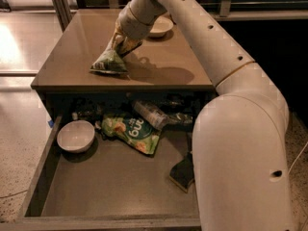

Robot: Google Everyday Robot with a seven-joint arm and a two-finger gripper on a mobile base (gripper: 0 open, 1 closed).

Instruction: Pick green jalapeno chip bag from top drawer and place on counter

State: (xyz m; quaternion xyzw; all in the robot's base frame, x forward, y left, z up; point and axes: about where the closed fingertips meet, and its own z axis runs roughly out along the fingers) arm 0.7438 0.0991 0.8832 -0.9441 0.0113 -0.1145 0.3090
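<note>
The green jalapeno chip bag (110,60) is a crumpled dark-green foil bag. Its lower end rests on the tan counter (72,57) near the front left edge. My gripper (122,38) is at the bag's twisted top, shut on it, with the arm reaching in from the upper right. The top drawer (36,191) stands pulled out below the counter, grey-brown with low sides.
In the drawer lie a white bowl (75,135) at the left, a brighter green bag with white lettering (131,131), a plastic bottle (150,113) and a dark sponge (183,173). A white bowl (160,27) sits at the counter's back. My arm's elbow (240,153) covers the drawer's right side.
</note>
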